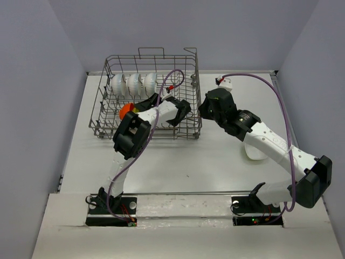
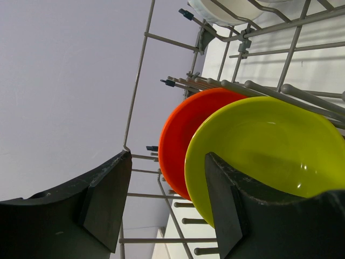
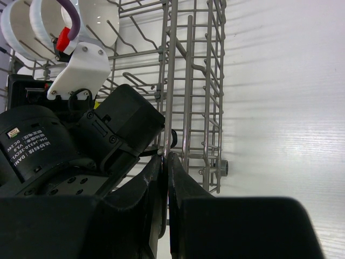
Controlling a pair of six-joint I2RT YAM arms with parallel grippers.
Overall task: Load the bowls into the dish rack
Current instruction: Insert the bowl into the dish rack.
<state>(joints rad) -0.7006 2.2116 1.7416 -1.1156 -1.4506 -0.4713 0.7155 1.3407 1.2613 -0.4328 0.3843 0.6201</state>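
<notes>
The grey wire dish rack (image 1: pixel 191 81) stands at the back of the table. Three white bowls (image 1: pixel 135 82) stand on edge in its far row. In front of them an orange bowl (image 1: pixel 126 110) and a yellow-green bowl (image 2: pixel 269 143) stand upright between the tines. My left gripper (image 2: pixel 168 156) is inside the rack, open. The yellow-green bowl's rim lies just inside the right finger (image 2: pixel 226 205), with a clear gap to the other finger. My right gripper (image 3: pixel 166 159) is shut on a wire of the rack's right side wall (image 3: pixel 173 81).
Another white bowl (image 1: pixel 254 154) lies on the table under the right arm's forearm. The left arm's wrist (image 3: pixel 48 156) fills the left of the right wrist view. Purple walls close in the table on three sides.
</notes>
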